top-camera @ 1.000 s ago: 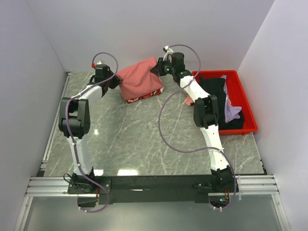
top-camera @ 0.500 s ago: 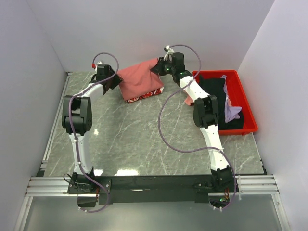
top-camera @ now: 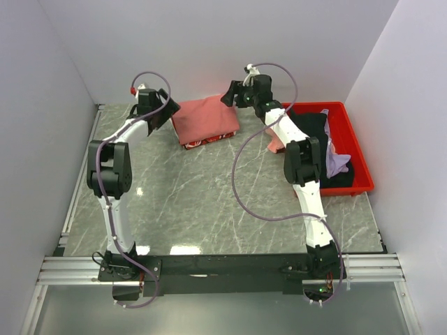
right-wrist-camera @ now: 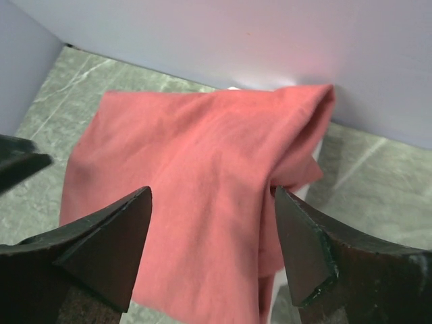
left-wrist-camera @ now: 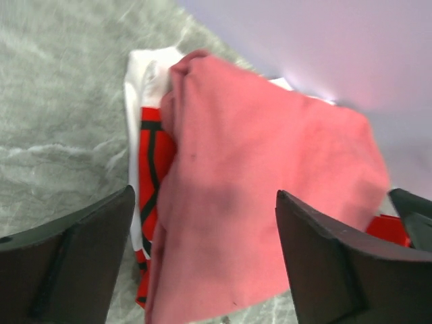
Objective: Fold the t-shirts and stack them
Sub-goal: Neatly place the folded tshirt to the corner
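Observation:
A dusty-rose t-shirt lies folded on top of a red-and-white t-shirt at the back of the table. My left gripper hovers open at the stack's left edge. My right gripper hovers open over its back right corner. In the left wrist view the rose t-shirt covers most of the red-and-white t-shirt, and the left gripper holds nothing. From the right wrist, the rose t-shirt lies below the spread right gripper.
A red bin stands at the right with a black t-shirt and a lavender one inside. A pink cloth hangs over its left side. Walls close in behind and to both sides.
Both grippers have opened and let go of the rose t-shirt. It has dropped flat onto the red-and-white one, and both grippers have drawn back a little.

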### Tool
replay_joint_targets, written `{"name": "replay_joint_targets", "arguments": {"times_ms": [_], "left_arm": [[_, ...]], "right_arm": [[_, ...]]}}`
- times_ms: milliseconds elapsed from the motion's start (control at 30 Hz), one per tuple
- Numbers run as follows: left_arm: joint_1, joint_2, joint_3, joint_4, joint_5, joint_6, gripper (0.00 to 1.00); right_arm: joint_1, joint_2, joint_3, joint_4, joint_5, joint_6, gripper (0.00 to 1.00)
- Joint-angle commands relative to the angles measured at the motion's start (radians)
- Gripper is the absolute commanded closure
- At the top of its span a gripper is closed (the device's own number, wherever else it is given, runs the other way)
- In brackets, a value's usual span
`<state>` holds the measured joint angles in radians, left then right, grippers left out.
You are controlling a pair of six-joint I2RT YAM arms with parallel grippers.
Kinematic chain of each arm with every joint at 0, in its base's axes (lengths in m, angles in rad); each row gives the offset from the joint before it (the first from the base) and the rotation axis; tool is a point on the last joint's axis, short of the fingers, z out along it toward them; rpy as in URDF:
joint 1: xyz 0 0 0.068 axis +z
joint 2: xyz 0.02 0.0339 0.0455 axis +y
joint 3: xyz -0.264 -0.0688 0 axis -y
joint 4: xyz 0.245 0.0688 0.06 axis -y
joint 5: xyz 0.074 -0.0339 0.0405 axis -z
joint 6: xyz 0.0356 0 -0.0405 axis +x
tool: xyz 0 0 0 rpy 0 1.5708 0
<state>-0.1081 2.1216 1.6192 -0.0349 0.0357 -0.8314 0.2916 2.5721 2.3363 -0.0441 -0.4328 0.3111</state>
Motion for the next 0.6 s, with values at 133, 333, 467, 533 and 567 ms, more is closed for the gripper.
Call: {"name": "replay_joint_targets", "arguments": {"times_ms": [133, 333, 467, 533, 567], "left_arm": [[-0.013, -0.124, 0.016, 0.018, 0.007, 0.040, 0.01], [-0.031, -0.052, 0.126, -0.014, 0.047, 0.069, 0.00], [-0.038, 0.027, 0.198, -0.013, 0.085, 0.084, 0.01], [-0.038, 0.076, 0.254, -0.037, 0.081, 0.092, 0.01], [-0.038, 0.095, 0.272, -0.048, 0.082, 0.097, 0.01]], "right_arm": [[-0.002, -0.182, -0.037, -0.079, 0.079, -0.026, 0.19], [0.011, -0.167, -0.094, 0.012, -0.076, 0.069, 0.18], [0.024, -0.083, -0.026, 0.043, -0.124, 0.135, 0.18], [0.027, -0.025, 0.030, 0.080, -0.124, 0.177, 0.17], [0.027, -0.009, 0.041, 0.098, -0.119, 0.190, 0.17]]}}
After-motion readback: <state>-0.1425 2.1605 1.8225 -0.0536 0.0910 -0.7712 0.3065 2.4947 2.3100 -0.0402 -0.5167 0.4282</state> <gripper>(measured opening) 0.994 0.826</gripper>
